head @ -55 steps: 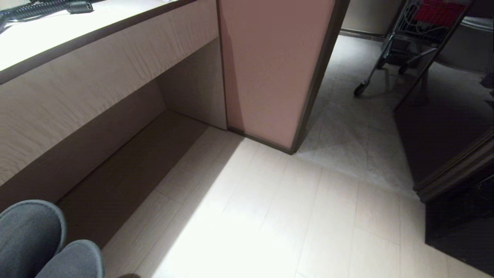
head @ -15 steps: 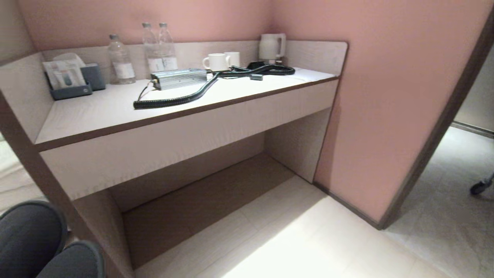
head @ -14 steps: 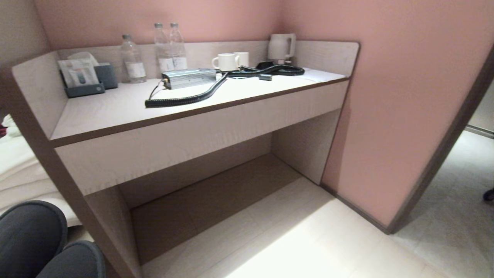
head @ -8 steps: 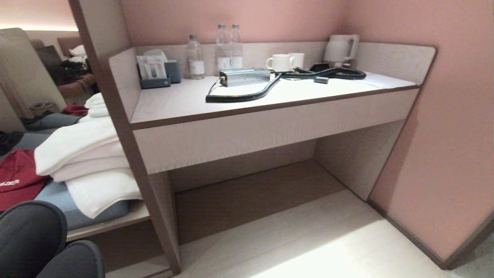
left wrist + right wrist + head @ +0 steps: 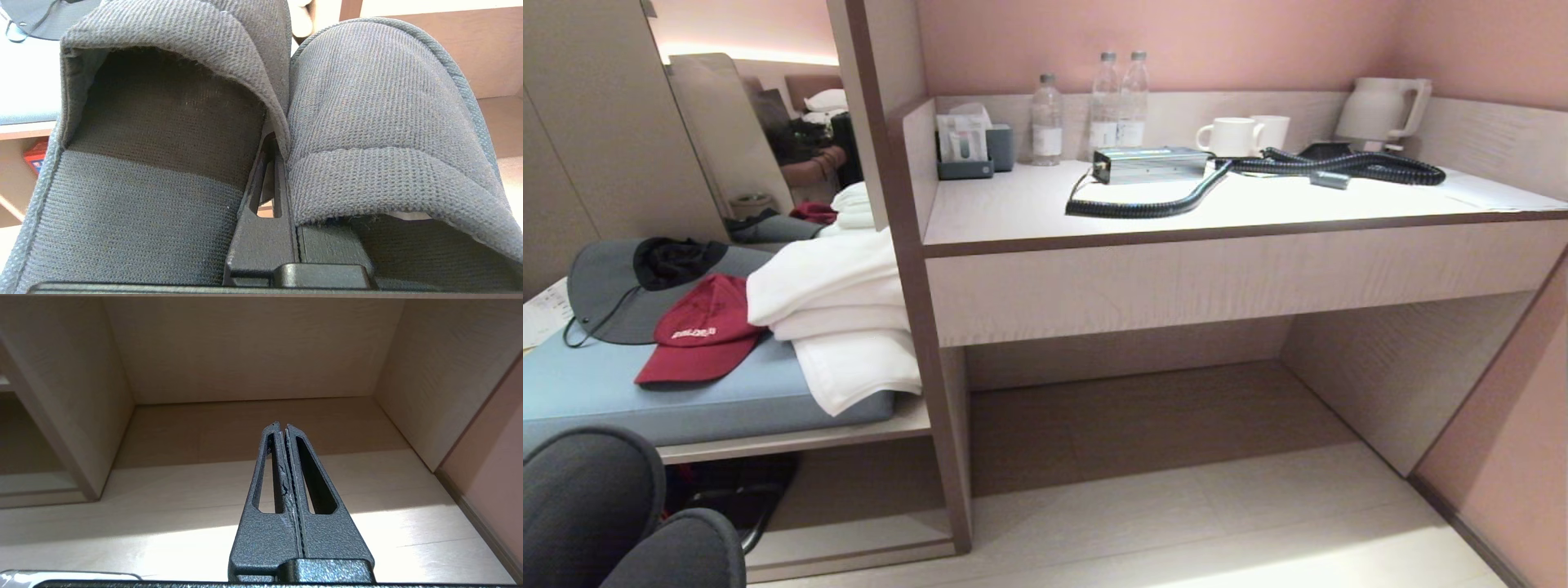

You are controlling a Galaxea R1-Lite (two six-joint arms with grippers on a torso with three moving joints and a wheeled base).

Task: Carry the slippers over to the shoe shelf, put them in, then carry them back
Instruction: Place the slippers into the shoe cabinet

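Nearest, at the bottom left of the head view: the slippers [image 5: 621,514], toes rounded, carried low in front of the robot. Wrist view confirms the left gripper [image 5: 273,163] is pinched tight on the two adjoining inner edges, one slipper hanging on either side of the fingers. The right gripper [image 5: 284,430] is clenched on nothing, pointing at the floor before the open space under the desk counter [image 5: 1233,278]; that arm is idle.

Middle ground: the vertical divider panel [image 5: 931,384]. Left of it, a low cubby [image 5: 849,490] with something dark and partly hidden inside; I take this for the shoe shelf, though the wide recess to the right of the divider could equally be meant. Above the cubby sit a blue cushion [image 5: 686,400], folded white towels [image 5: 837,318], a red cap [image 5: 698,331] and a grey hat [image 5: 621,286].

Far: on the counter are water bottles [image 5: 1107,102], mugs [image 5: 1241,135], a kettle [image 5: 1380,106] and a black corrugated hose [image 5: 1258,175].

Step in hand (judgement): transport leg, slippers not yet shelved. The next move calls for closing on the low opening and bringing the left arm down and forward to floor level before letting go.

Against the earlier frames: the whole view has swung left, so the camera turned, not the furniture. The divider, cushion and towels have shifted right in view; the slippers keep the same corner.
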